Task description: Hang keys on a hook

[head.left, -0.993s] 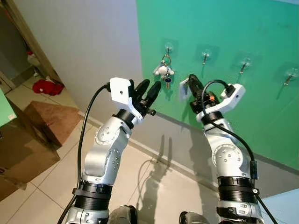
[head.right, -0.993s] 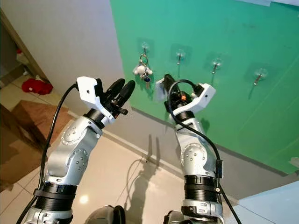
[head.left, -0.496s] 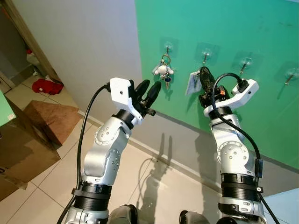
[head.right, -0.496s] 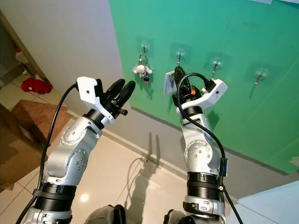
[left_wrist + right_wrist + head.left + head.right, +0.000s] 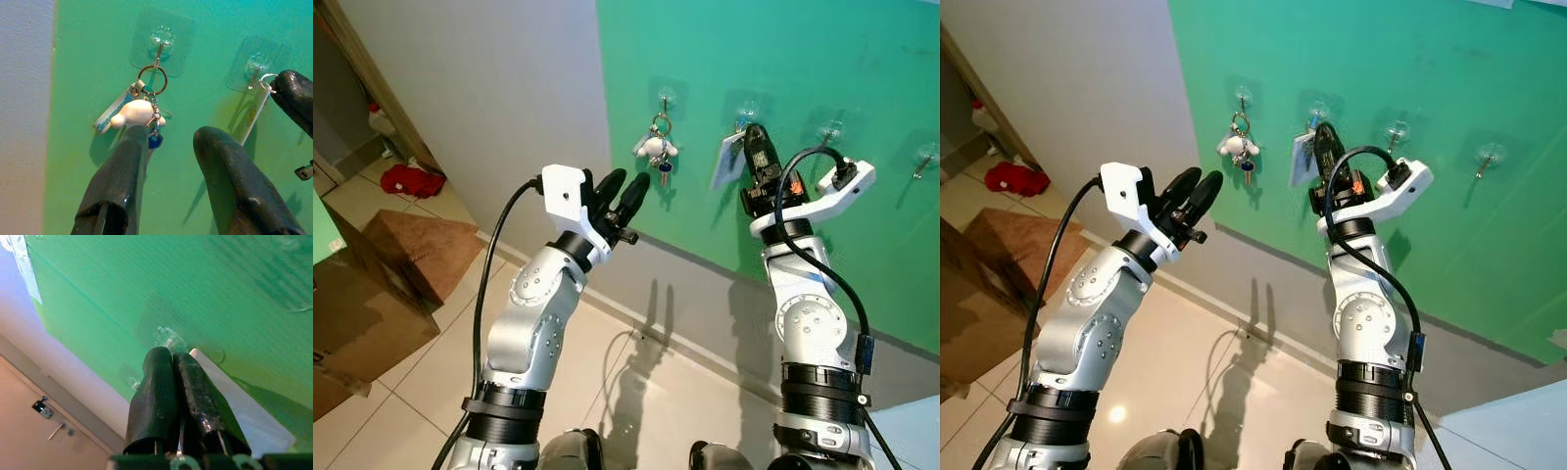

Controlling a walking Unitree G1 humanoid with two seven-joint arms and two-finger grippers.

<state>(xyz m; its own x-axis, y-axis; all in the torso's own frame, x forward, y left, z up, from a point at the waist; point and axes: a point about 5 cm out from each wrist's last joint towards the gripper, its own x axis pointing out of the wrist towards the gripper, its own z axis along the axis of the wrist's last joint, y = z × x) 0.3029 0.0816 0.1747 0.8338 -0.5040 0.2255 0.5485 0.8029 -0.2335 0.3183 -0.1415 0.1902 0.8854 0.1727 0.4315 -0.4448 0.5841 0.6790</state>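
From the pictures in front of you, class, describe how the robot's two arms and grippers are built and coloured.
Both arms are silver, with rounded jointed segments and black ribbed rings near the base. A white block sits on each wrist, and a black cable runs from it down the arm. The left gripper and right gripper each have two long, rounded black fingers. The right wrist shows orange details.

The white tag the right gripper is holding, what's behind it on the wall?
Behind the white tag in the right gripper is the green board with a clear stick-on hook; the hook's lower part is covered.
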